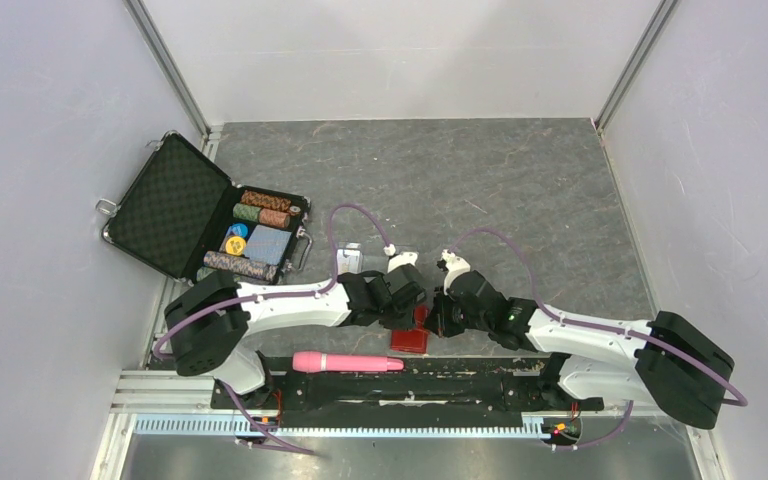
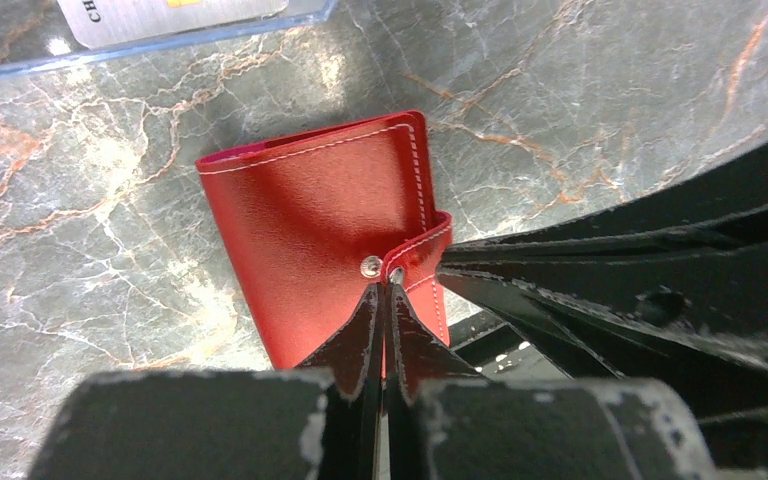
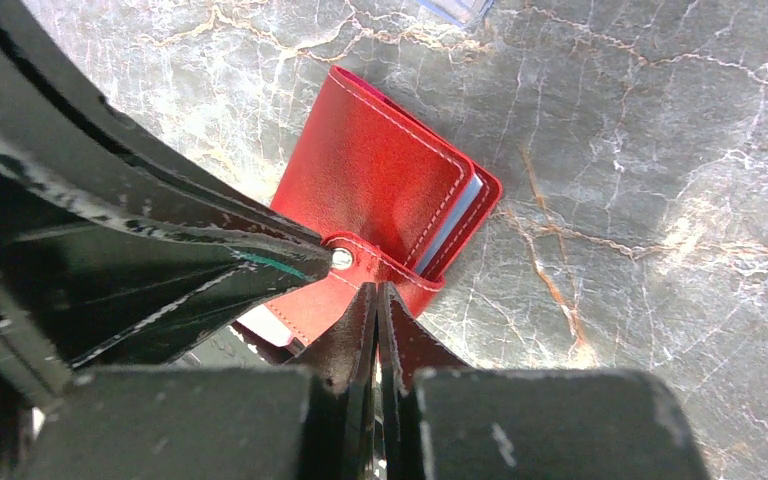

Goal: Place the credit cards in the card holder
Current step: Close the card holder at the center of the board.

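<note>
Card holder: red leather-like, slight sheen, white stitching, metal snap. Table: glossy marble-look.

The card holder is showing glossy red with white stitching and a pale blue inner edge; the desk is showing grey marble veined white and rusty orange.

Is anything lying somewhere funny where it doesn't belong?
Yes. A pink stick lies on the black rail between the arms' bases, not on the stone table. The red card holder looks fine but is not snapped shut.
</note>
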`<state>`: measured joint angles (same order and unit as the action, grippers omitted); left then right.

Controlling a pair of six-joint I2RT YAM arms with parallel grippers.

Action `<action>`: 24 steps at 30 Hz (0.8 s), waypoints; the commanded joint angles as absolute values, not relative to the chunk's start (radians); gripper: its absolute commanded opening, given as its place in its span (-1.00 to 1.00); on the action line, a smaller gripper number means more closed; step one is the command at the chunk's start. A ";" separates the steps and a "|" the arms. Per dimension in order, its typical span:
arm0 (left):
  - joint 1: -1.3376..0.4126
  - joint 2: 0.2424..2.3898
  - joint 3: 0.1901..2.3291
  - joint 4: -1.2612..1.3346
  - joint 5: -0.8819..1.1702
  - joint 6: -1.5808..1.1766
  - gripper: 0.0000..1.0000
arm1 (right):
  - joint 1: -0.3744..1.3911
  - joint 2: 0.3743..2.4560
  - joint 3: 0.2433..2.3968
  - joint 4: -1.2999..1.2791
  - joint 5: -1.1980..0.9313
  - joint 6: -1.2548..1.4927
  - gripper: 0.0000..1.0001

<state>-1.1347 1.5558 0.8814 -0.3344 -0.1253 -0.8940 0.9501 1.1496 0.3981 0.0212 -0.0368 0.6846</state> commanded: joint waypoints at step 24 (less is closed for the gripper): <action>-1.134 1.607 0.878 -0.393 -0.207 -0.887 -0.95 | 0.954 1.213 0.446 0.146 -0.070 0.667 -1.00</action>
